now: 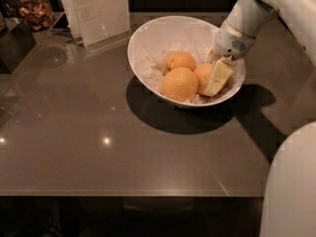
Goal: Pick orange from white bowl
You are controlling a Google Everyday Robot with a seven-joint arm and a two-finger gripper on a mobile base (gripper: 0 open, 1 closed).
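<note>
The grasp is being set: the gripper is lowered into the white bowl against the orange (closure cannot be told), so a firm clamp is needed before lifting.

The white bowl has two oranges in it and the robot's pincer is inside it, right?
No. The camera view shows three oranges, not two, in the white bowl: front orange, back orange, right orange. The pincer is inside it, at the right orange.

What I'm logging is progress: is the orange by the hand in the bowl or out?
In. The orange lies inside the bowl, below its rim; the hand is in the bowl, close against it.
</note>
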